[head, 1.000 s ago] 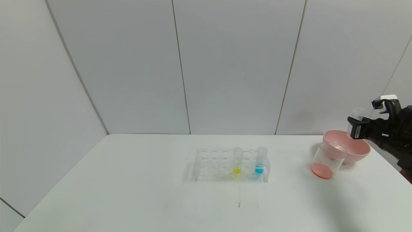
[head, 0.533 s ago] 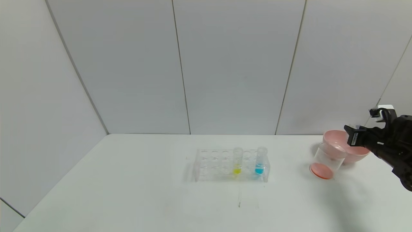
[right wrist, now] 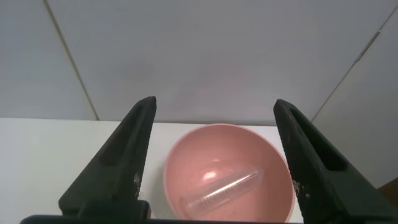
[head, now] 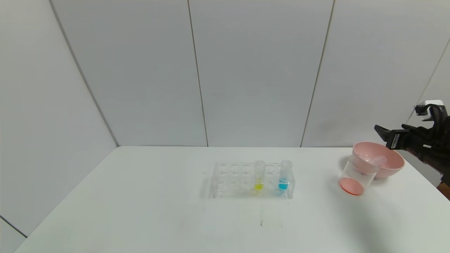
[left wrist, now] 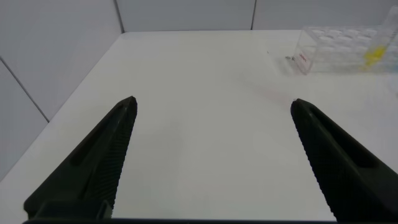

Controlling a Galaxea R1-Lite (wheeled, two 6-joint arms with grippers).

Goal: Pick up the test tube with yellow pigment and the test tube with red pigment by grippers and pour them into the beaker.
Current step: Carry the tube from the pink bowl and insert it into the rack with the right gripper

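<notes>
Now your right gripper (head: 381, 131) is hovering spread over the bowl (right wrist: 186, 163); its wrist view and the head view are showing the empty tube (right wrist: 227, 188) lying inside.

- The right claw (head: 381, 130) hangs open above the pink bowl (head: 393, 168).
- An emptied tube (head: 375, 161) lies tilted in the bowl.
- The beaker (head: 355, 175) holds orange-red liquid.
- The yellow tube (head: 259, 175) and blue tube (head: 284, 175) stand in the rack (head: 232, 179) on the tabletop (head: 140, 211).
</notes>
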